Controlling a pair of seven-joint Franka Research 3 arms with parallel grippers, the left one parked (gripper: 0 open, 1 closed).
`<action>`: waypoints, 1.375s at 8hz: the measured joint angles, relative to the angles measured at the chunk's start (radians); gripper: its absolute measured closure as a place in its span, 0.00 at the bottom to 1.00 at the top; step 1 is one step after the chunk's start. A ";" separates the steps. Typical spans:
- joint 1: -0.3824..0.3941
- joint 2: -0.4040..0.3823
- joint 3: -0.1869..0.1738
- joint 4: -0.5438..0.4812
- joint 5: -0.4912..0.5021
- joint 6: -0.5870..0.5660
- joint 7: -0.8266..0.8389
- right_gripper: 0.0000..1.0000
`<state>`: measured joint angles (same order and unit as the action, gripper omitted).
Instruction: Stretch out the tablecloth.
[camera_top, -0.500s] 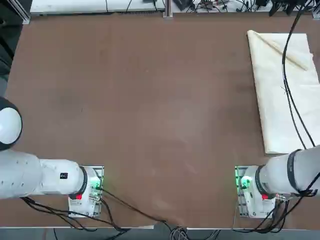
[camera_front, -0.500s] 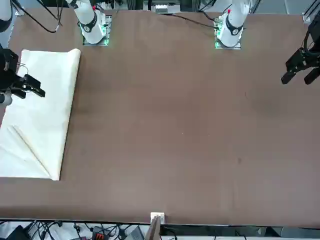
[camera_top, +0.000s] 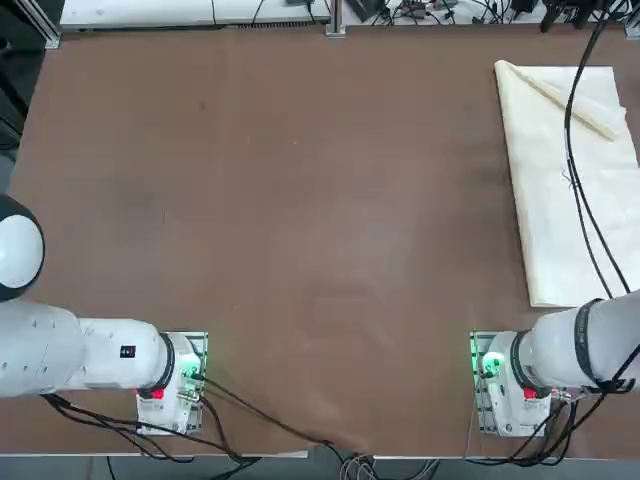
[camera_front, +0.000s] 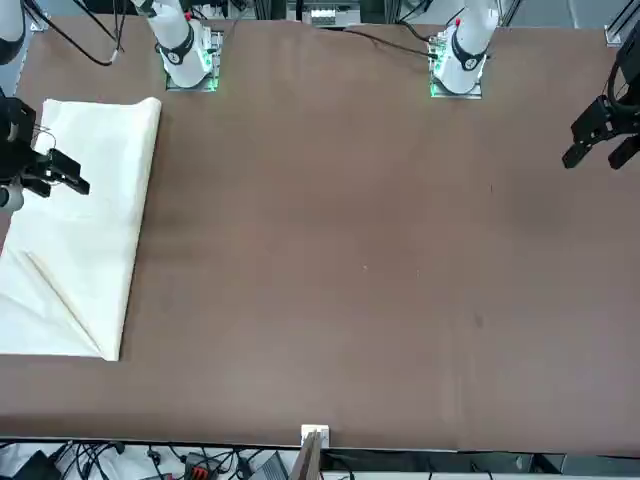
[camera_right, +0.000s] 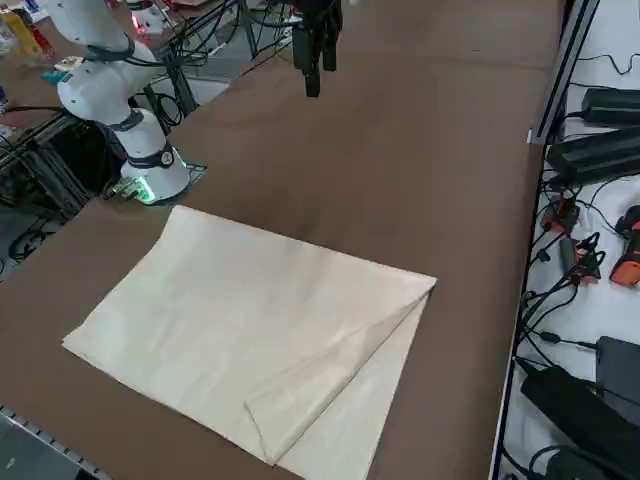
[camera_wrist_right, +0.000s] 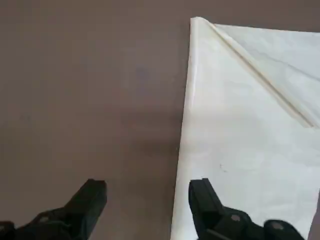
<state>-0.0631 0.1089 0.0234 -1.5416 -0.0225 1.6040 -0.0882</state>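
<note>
The tablecloth (camera_top: 570, 170) is a cream sheet lying folded on the right side of the table, with one far corner turned over in a diagonal crease. It also shows as the tablecloth (camera_front: 85, 230) in the front view, the tablecloth (camera_right: 250, 330) from the side and the tablecloth (camera_wrist_right: 250, 125) in the wrist view. My right gripper (camera_wrist_right: 147, 195) hangs open above the cloth's long inner edge and holds nothing. One finger is over bare table, the other over the fabric. From the front, the right gripper (camera_front: 62, 172) is seen above the cloth near the robot's end.
The brown table (camera_top: 300, 200) stretches wide to the left of the cloth. The right arm's base (camera_top: 505, 385) stands at the near edge, and its cables (camera_top: 580, 150) run over the cloth. Cables and power bricks (camera_right: 590, 150) lie along the table's far edge.
</note>
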 joint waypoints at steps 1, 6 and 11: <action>-0.001 0.005 -0.001 0.000 -0.015 0.001 0.000 0.00; -0.205 0.084 -0.014 -0.143 -0.062 0.292 -0.287 0.00; -0.481 0.253 -0.016 -0.253 -0.059 0.639 -0.883 0.00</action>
<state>-0.5438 0.3614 0.0079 -1.7943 -0.0818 2.2429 -0.9716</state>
